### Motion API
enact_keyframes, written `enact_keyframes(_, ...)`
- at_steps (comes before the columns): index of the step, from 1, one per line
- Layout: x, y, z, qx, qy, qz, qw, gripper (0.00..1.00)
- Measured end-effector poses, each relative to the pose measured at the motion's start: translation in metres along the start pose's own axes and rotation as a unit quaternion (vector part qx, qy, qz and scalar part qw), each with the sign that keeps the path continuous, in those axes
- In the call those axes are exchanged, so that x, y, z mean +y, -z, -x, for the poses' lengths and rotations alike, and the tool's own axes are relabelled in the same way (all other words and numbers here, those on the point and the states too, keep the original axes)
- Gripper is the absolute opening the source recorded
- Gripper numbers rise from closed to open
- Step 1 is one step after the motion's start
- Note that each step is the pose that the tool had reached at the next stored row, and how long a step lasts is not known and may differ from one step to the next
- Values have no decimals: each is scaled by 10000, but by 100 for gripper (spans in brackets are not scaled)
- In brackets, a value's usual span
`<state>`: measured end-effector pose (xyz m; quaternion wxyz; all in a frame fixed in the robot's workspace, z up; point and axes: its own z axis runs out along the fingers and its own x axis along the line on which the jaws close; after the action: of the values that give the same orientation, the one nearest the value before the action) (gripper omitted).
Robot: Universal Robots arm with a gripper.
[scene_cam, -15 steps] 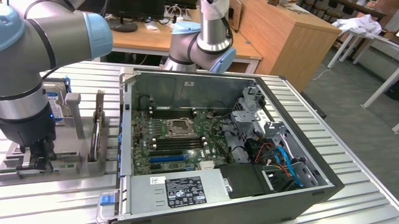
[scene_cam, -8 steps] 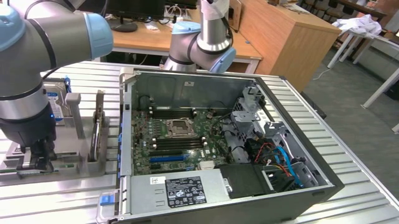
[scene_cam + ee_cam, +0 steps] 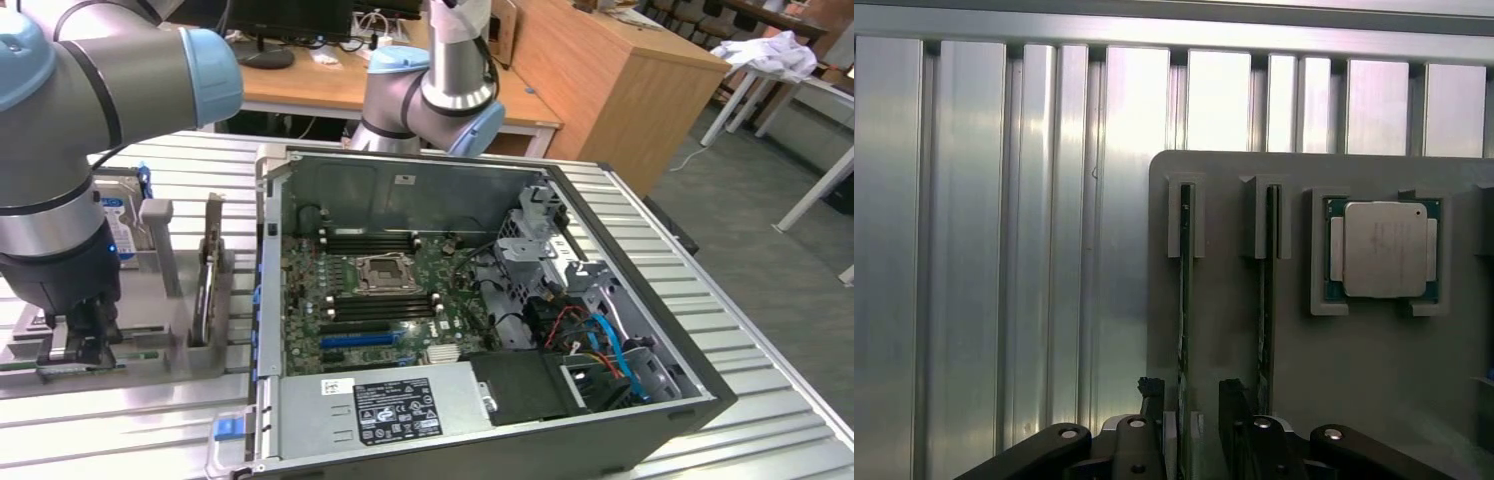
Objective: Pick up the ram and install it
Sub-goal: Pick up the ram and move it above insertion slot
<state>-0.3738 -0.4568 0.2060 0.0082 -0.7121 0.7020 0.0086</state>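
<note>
Wrist view: gripper point(image 3: 1189, 400) fingers point(image 3: 1232, 400) about half open, straddling ram point(image 3: 1185, 290) standing on edge in grey holder point(image 3: 1374, 400) slot, not clamped. Second stick point(image 3: 1264, 290) in next slot, CPU chip point(image 3: 1384, 250) beyond that. Exterior view: gripper point(image 3: 74, 340) low over holder, at 9 o'clock from open PC case point(image 3: 667, 420). No stick seen in motherboard DIMM slots point(image 3: 367, 241), 12 and 6 o'clock of CPU socket point(image 3: 380, 272). Judging by that: approach done; grasp, lift and install all left.
</note>
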Motion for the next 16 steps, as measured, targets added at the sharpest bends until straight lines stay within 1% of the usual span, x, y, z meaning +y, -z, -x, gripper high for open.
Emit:
enact_keyframes(12,0,0,0,0,0,0,10000,36)
enact_keyframes(14,0,0,0,0,0,0,10000,34)
enact_keyframes(15,0,0,0,0,0,0,10000,27)
enact_keyframes(16,0,0,0,0,0,0,10000,27)
